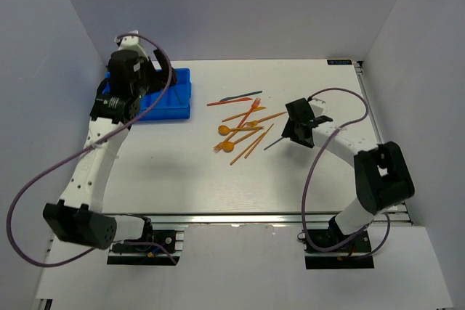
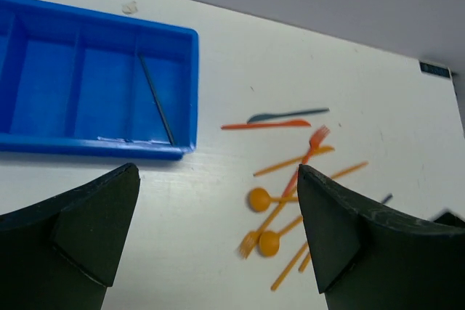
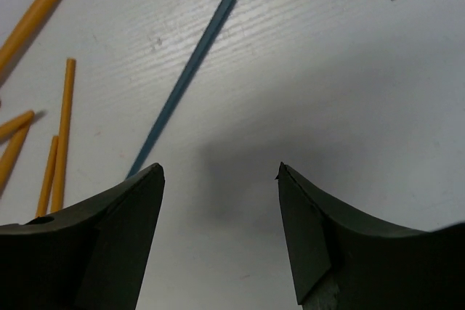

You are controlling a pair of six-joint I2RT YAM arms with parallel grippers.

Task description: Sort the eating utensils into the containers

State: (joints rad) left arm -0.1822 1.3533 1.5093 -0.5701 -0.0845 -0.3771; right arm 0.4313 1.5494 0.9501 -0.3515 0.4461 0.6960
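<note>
Looking at this one, I'd call it the pick-up step for the next piece. The right fingers (image 3: 145, 194) are spread wide with nothing between them, hovering low over the tabletop (image 3: 349, 56) just beside a blue-grey stick (image 3: 182, 81) lying flat at the right edge of the pile. The stick runs toward one finger instead of through the gap (so no grab yet).

The left fingers (image 2: 120, 194) are also spread and empty, hanging near the blue tray (image 2: 193, 70) at the far left. One dark stick (image 2: 156, 99) already lies slanted in the tray's end compartment, the one nearest the pile. The rest, including orange spoons (image 2: 258, 199), a fork (image 2: 317, 138), a red knife (image 2: 265, 125) and a dark knife (image 2: 287, 115), sits loose mid-tabletop, well apart from the tray.

My guess for the next move is to slide the right fingers sideways until the stick crosses the gap, then drop and pinch. It's thin and flat, so the tips probably need to reach the surface or it'll skid off.
</note>
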